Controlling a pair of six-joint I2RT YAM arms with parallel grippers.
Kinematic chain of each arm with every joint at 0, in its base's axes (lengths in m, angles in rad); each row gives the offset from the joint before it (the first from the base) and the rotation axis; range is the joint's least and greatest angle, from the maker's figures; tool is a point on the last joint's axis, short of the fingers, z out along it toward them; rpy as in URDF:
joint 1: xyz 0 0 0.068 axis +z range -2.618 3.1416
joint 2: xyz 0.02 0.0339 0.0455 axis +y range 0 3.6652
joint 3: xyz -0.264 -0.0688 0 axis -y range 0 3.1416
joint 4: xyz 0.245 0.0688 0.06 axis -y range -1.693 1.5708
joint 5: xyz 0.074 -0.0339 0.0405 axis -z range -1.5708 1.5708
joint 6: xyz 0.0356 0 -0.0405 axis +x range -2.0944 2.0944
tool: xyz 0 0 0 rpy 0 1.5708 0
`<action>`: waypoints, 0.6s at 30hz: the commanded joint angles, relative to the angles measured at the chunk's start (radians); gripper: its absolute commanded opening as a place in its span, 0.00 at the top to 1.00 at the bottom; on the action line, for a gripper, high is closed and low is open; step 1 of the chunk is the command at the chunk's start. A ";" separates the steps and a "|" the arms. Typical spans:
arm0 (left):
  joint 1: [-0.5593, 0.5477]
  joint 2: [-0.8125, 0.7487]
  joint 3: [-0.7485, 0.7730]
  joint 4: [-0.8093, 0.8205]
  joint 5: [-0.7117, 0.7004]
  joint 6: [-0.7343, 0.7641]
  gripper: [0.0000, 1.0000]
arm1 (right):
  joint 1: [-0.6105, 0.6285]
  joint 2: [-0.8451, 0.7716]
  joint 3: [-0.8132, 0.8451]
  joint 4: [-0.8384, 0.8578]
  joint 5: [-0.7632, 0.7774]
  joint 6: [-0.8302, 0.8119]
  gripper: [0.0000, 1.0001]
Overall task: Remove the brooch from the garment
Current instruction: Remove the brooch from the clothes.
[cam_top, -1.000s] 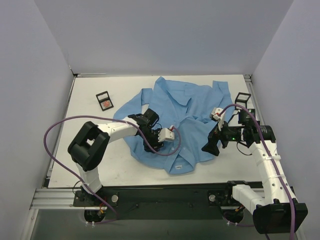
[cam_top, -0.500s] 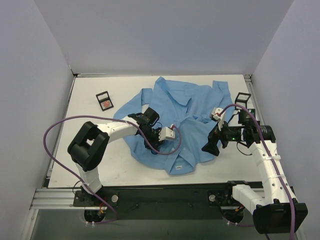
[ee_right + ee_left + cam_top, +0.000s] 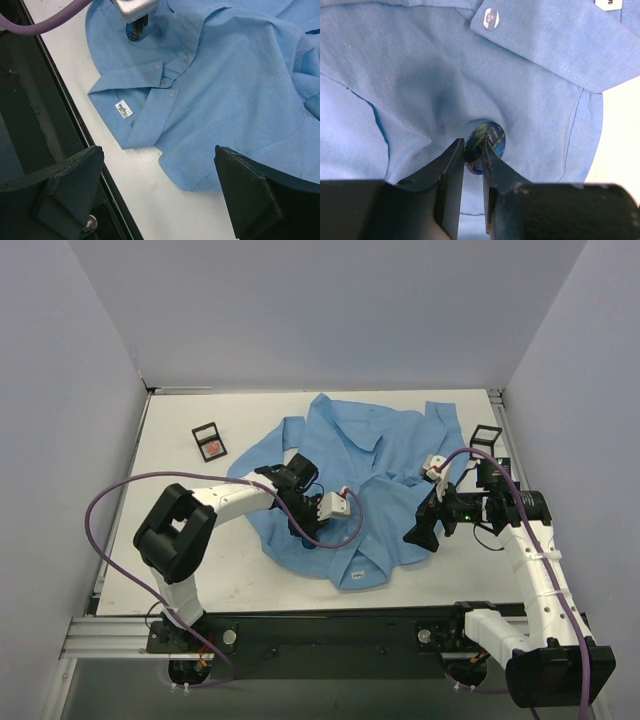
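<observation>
Left tool [image 3: 473,150]: both fingers drawn close together, nipping the lower left edge of the brooch [image 3: 490,137]. The brooch is tilted up on edge, dark blue with yellow-green streaks on its face. The rest of the disc shows clear above the fingertips. The cloth of the shirt [image 3: 415,75] puckers in toward the brooch, with folds running out from it. A pale button [image 3: 490,18] sits on a flap near the top of the left wrist view.

From above: the shirt lies crumpled and spread over the middle of the worktop [image 3: 170,510], its labelled collar at the near edge. The left arm reaches in from the left, with its tool down on the near-left part of the shirt. The brooch's dark blue edge shows just below the tool's fingers in this view.

Right tool [image 3: 157,160]: fingers spread wide with nothing between them. It hangs over the shirt's near right edge and bare worktop, well apart from the left tool. Its camera shows the white label [image 3: 123,109] inside the collar. At the top of that view is a small dark shape under the left tool, probably the brooch, though it is too small to be sure.

A black frame [image 3: 209,441] with a reddish inside lies on the worktop left of the shirt. A second black frame [image 3: 485,437] lies near the right edge, just beside the shirt.
</observation>
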 commanded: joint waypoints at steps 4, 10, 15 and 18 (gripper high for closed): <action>0.014 -0.032 0.023 -0.060 0.002 0.026 1.00 | -0.006 0.000 0.001 -0.010 -0.037 -0.014 0.00; 0.014 -0.053 0.020 -0.083 0.020 0.030 1.00 | -0.007 0.002 0.001 -0.010 -0.037 -0.014 0.00; 0.014 -0.070 0.020 -0.086 0.028 0.030 1.00 | -0.007 0.002 0.003 -0.010 -0.039 -0.014 0.00; 0.014 -0.076 0.026 -0.095 0.034 0.029 1.00 | -0.007 0.003 0.003 -0.010 -0.039 -0.012 0.00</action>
